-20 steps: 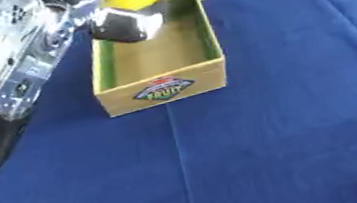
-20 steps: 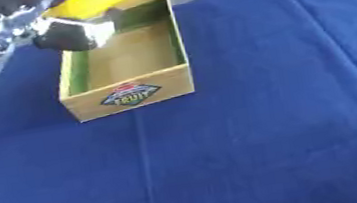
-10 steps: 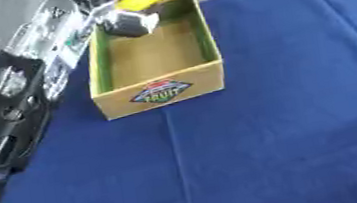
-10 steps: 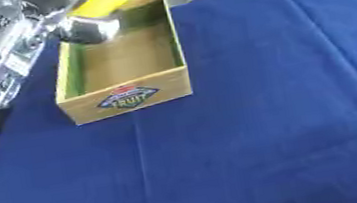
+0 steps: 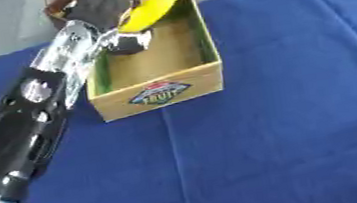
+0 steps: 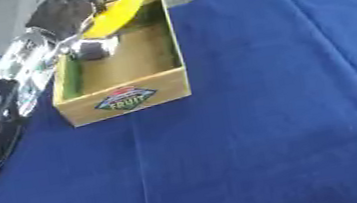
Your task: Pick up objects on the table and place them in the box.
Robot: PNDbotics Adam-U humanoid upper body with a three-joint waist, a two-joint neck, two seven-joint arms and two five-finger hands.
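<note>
At the upper left of the frame, the left hand (image 5: 100, 5) has its fingers curled round a yellow banana (image 5: 153, 5), held tilted over the far end of the open cardboard fruit box (image 5: 161, 90) on the blue-clothed desk (image 5: 291, 122).

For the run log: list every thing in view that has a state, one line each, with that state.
left hand: over the box's far end, fingers curled round the banana
banana: held tilted, upper end above the far rim, not lying on the floor of the box
box: upright, open-topped, floor bare
blue cloth: spread flat, nothing loose on it
right hand: not in view
</note>
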